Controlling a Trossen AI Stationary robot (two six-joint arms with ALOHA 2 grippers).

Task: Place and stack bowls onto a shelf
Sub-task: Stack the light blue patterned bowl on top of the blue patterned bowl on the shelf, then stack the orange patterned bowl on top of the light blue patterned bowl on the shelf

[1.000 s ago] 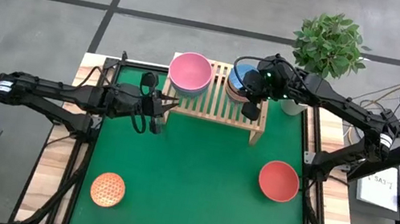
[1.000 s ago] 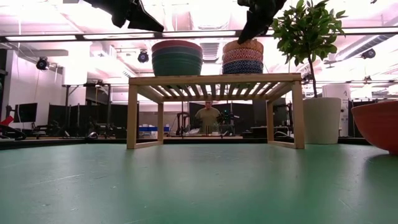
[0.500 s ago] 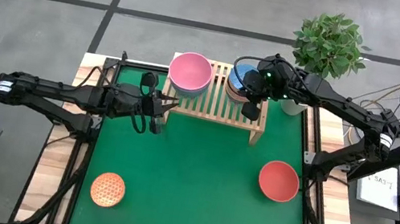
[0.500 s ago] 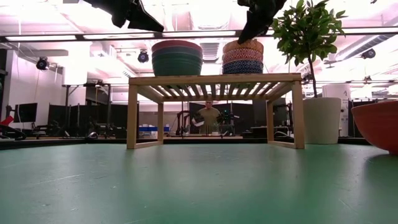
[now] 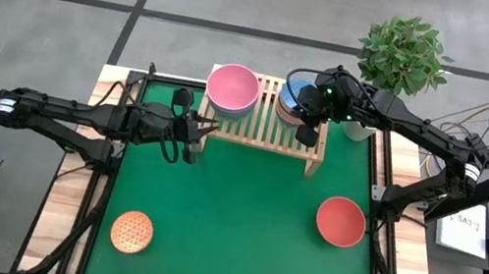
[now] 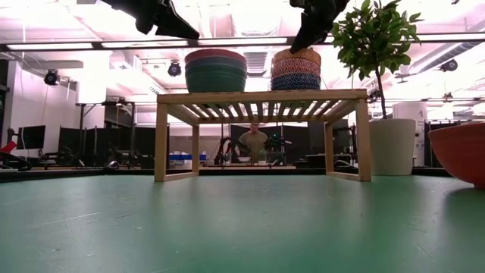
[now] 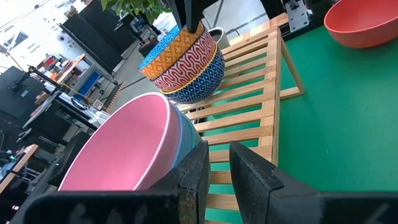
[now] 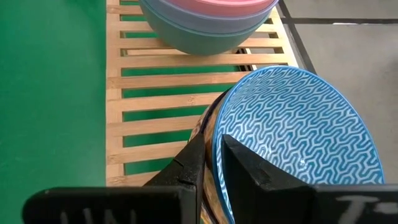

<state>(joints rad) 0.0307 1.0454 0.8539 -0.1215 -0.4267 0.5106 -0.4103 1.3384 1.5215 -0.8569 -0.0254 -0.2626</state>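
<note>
The light-wood shelf (image 5: 266,126) stands at the table's far middle. On its left end sits a pink bowl (image 5: 233,87) nested in other bowls (image 6: 216,76). On its right end a patterned stack (image 6: 295,72) carries the light blue bowl (image 8: 292,130) on top. My right gripper (image 8: 213,152) stands over that bowl's rim, narrowly open. My left gripper (image 7: 219,155) hovers by the shelf's left end (image 5: 211,129), narrowly open, with nothing between its fingers. A red bowl (image 5: 341,221) and an orange patterned bowl (image 5: 131,232) rest on the green mat. My right gripper's fingers straddle the light blue bowl's rim (image 8: 216,134) on the side toward the table's front edge, one inside the bowl and one outside. They slant down from the right. Whether they touch the rim, I cannot tell. The bowl sits level, nested in the stack.
A potted plant (image 5: 401,54) in a white pot (image 6: 392,148) stands just off the shelf's right end, close behind my right arm. The middle of the green mat (image 5: 231,215) lies bare between the two loose bowls. A person shows in the room beyond, under the shelf.
</note>
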